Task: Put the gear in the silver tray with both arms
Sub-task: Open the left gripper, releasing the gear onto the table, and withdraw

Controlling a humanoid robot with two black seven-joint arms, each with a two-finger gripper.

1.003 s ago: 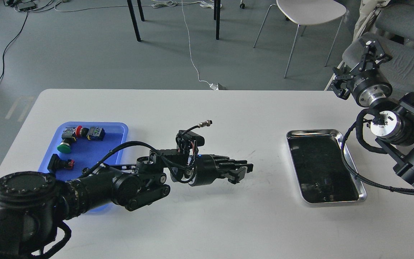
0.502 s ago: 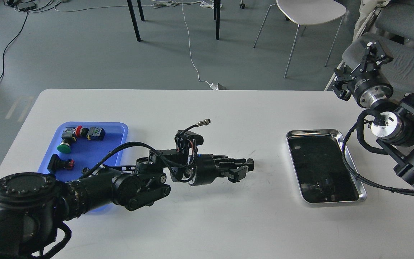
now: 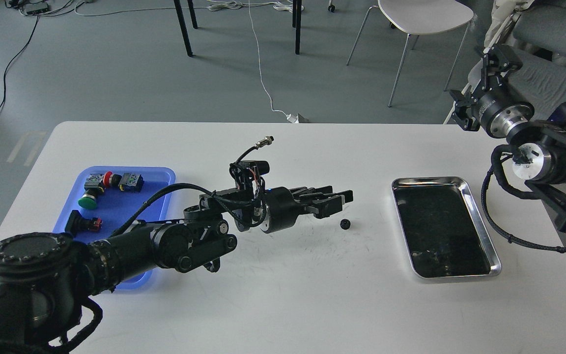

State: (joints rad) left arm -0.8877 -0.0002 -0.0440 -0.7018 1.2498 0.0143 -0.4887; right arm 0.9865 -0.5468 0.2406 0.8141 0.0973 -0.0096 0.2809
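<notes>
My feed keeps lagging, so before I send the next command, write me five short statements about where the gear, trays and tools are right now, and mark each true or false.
1. The gear lies on the white table, between the left tool and the silver tray. True.
2. The gear is inside the silver tray. False: it lies on the table, left of the tray.
3. The left tool grips the gear. False: the gear lies free, just below its tips.
4. The right tool is raised beyond the table's far right corner, away from the gear. True.
5. The blue tray holds only the gear. False: it holds push-button parts.
</notes>
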